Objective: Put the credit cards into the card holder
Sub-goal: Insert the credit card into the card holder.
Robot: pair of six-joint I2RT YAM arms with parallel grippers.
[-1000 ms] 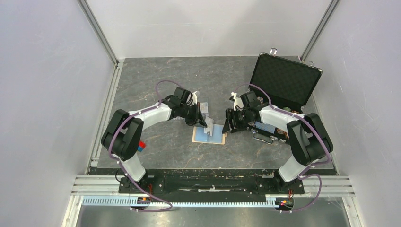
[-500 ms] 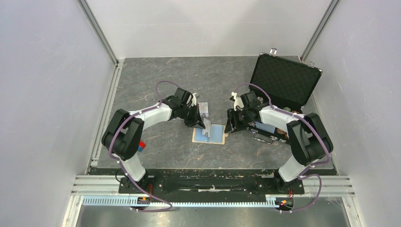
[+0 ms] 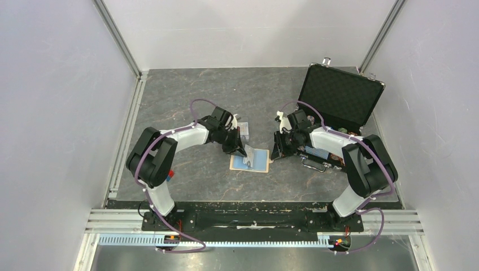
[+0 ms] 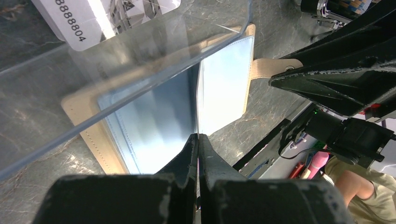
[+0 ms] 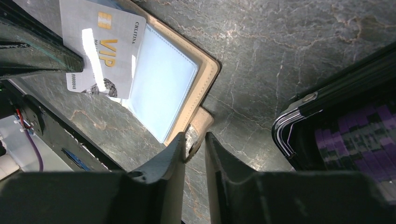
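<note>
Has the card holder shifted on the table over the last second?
No. The card holder lies open and flat in the same spot, its right edge just as far from the black case as before.

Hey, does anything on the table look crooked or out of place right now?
The glossy white VIP card, pinched by the left gripper, lies skewed across the open tan leather wallet, not in a pocket. The right gripper straddles its snap tab. Nothing looks spilled or damaged.
</note>
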